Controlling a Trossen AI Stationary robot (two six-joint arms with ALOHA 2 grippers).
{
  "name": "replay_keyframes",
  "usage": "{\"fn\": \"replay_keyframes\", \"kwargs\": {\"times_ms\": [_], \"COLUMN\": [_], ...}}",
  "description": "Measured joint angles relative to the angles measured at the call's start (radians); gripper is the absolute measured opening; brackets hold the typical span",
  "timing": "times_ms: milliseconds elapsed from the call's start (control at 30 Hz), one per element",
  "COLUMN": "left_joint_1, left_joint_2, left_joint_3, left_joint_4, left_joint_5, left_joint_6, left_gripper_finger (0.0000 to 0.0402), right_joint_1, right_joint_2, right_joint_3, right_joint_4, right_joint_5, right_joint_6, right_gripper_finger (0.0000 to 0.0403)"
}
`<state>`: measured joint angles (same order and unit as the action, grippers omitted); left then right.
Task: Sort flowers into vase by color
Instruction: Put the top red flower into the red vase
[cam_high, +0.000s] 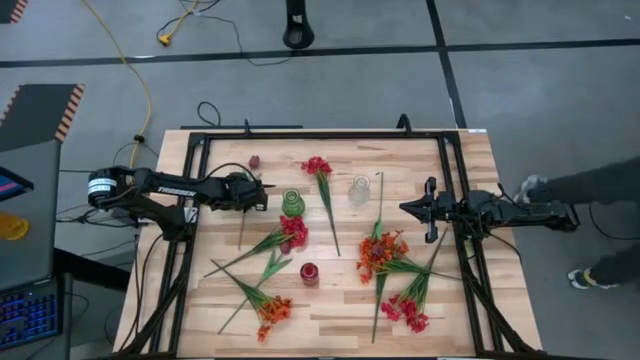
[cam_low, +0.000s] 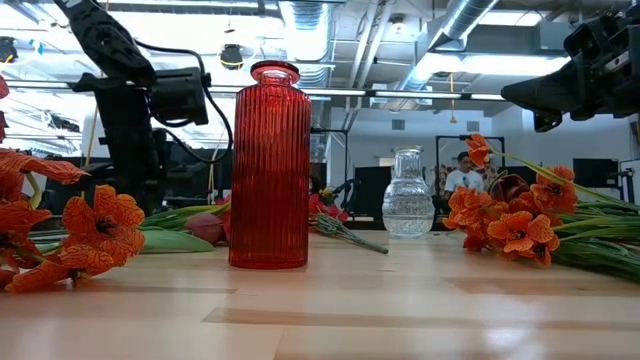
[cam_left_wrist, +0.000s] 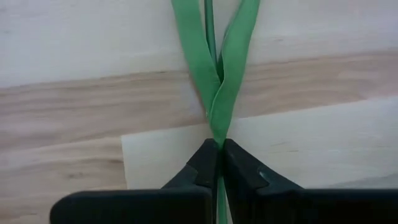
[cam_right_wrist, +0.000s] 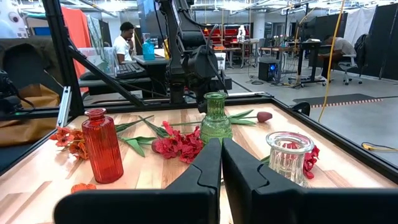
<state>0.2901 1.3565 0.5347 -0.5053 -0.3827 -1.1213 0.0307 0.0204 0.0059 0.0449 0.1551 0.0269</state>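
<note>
My left hand (cam_left_wrist: 219, 163), left of centre in the overhead frame, pinches a green flower stalk (cam_left_wrist: 217, 74); my right hand (cam_right_wrist: 221, 163) hangs pressed together at right.

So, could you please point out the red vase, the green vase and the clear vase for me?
red vase (cam_low: 268, 170), low view, on its ribbed body.
green vase (cam_right_wrist: 215, 122), right wrist view, on its belly.
clear vase (cam_high: 359, 192), high view, on its body seen from above.

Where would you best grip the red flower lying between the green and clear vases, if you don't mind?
Its bare stalk, midway, from straight above, fingers across it: the flower lies flat, and there the stalk runs clear between green vase and clear vase.
</note>
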Motion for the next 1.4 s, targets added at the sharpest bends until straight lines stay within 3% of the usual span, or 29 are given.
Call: {"fn": "replay_keyframes", "kwargs": {"times_ms": [167,500,700,833,1100,1400], "left_joint_1": [0.0,-0.041,-0.135,-0.231,-0.44,-0.582], "left_joint_2": [-0.09,-0.395,-0.552,-0.604,-0.567,-0.351], "left_joint_3": [0.0,0.0,0.0,0.0,0.002,0.002], "left_joint_4": [-0.001,0.0,0.025,0.147,0.563,1.074], "left_joint_5": [-0.057,-0.144,-0.177,-0.197,-0.224,-0.134], "left_joint_6": [0.029,0.142,0.229,0.325,0.632,0.877], "left_gripper_finger": [0.0,0.0,0.0,0.0,0.0,0.0], "right_joint_1": [0.0,0.0,0.0,0.0,0.0,0.0], "right_joint_2": [0.0,0.0,0.0,0.0,0.0,0.0], "right_joint_3": [0.0,0.0,0.0,0.0,0.0,0.0], "right_joint_4": [0.0,0.0,0.0,0.0,0.0,0.001], "right_joint_5": [0.0,0.0,0.0,0.0,0.0,0.0], "right_joint_6": [0.0,0.0,0.0,0.0,0.0,0.0], "right_gripper_finger": [0.0043,0.0043,0.0043,0.0043,0.0043,0.0043]}}
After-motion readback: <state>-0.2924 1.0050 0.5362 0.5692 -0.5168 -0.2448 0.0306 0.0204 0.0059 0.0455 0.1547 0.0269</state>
